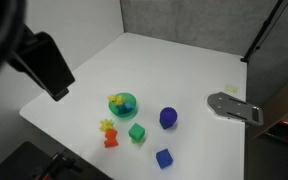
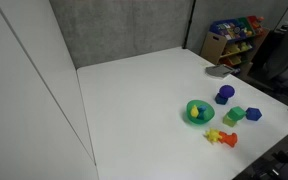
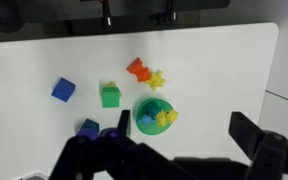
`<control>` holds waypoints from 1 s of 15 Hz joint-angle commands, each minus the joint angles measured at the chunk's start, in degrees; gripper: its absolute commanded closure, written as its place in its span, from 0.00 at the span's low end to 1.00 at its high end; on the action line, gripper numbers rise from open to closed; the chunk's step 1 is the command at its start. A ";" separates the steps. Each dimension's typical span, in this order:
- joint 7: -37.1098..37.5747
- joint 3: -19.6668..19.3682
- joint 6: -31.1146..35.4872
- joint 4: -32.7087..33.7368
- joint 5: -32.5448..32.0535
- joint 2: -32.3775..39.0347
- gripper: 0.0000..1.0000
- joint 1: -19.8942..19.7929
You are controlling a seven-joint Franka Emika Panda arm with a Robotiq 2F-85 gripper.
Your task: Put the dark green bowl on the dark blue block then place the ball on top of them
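Gripper (image 3: 182, 130) fills the bottom of my wrist view as a dark blur, fingers (image 3: 246, 132) spread wide with nothing in them, and it cuts off part of the ball (image 3: 88, 127) at lower left. Just above the ball, centre-left, sits the green block. The blue block (image 3: 63, 90) lies left of it, apart.

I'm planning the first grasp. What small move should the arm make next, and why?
Probably shift the gripper sideways until it is over the small green block. In the wrist view it looks open and empty, high above the table, nearer the teal bowl; the green block stands apart from the blue block.
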 commanded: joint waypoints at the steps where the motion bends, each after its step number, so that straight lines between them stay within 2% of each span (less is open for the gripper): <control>1: -0.84 0.91 -0.13 0.19 0.73 0.38 0.00 -1.34; 6: -0.30 1.61 0.16 1.40 1.27 1.79 0.00 -0.59; 15: 4.15 9.37 7.94 6.83 5.05 14.15 0.00 2.12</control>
